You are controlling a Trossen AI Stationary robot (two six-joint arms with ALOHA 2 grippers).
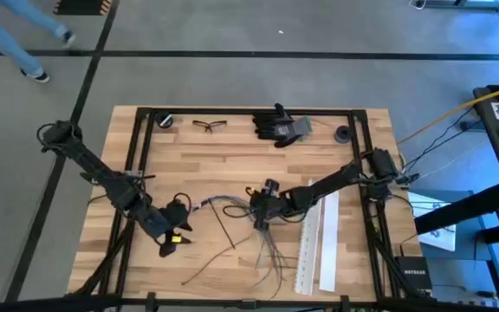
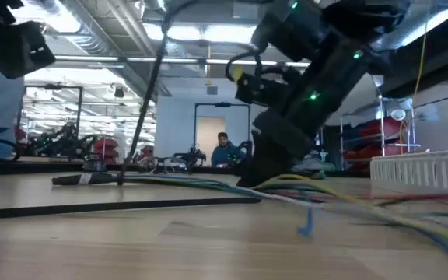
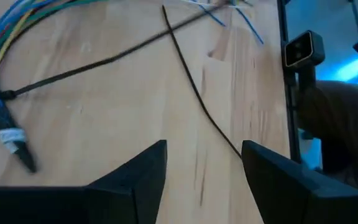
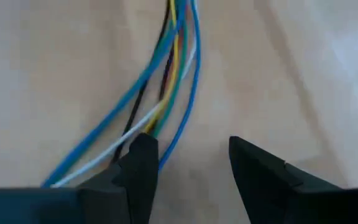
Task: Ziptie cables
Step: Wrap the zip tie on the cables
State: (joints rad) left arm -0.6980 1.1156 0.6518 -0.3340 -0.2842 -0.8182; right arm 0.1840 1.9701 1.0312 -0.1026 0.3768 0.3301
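The right pincer (image 1: 261, 217) sits low at the middle of the wooden surface (image 1: 232, 147), its fingers apart and empty, tips just above the cables (image 1: 267, 247). In the right wrist view the coloured strands, blue, white, yellow, green and black, run under and beside one finger (image 4: 143, 163) and not between the two. The cables fan out toward the front edge, and their other end runs left to a bound tip. A black ziptie (image 1: 223, 227) lies across the surface just left of them. Two white strips (image 1: 317, 243) lie just right of the pincer. The left pincer (image 1: 173, 227), also apart and empty, hovers near the surface's left side, facing the ziptie and the bound tip. Gloves (image 1: 277, 126), glasses (image 1: 208, 125) and two small dark round objects rest along the far edge. Likely risk: closing here may catch only a few strands, since the bundle sits off-centre, and the rest could splay wider, making the tie harder to loop.
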